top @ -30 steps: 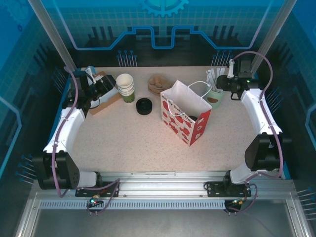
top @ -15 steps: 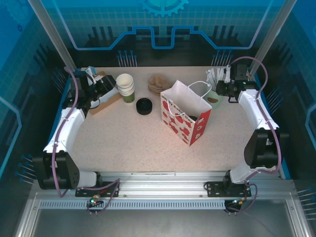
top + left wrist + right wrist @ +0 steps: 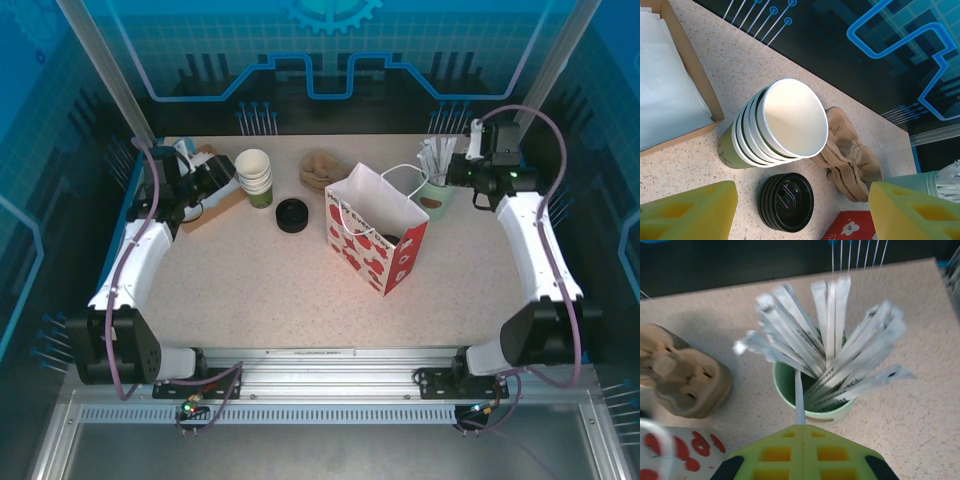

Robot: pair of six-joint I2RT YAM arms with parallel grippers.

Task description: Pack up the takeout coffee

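Although a dark rounded patch (image 3: 389, 241) sits low in the open mouth of the white paper bag with red apple prints and cord handles (image 3: 372, 225), near the middle of the surface, whether that is the black lid of the takeout coffee cannot be told. Toward the far edge lie a low stack of glossy black plastic lids (image 3: 786, 201), a nested stack of lidless paper cups, olive-green outside and cream inside (image 3: 775, 127), and a stack of moulded brown pulp cup carriers. A shallow brown cardboard tray holding white sheets (image 3: 701, 82) sits at the far left corner. The left fingers (image 3: 687, 212), yellow blocks, stand wide apart above the lids and cups, holding and touching nothing. Toward the far right corner a pale green round cup (image 3: 832, 416) bristles with paper-wrapped sticks (image 3: 840, 345); their dark print is too blurred to read. The right fingers (image 3: 800, 450), yellow-green, are closed together, pinching the near end of one thin white stick (image 3: 799, 390).
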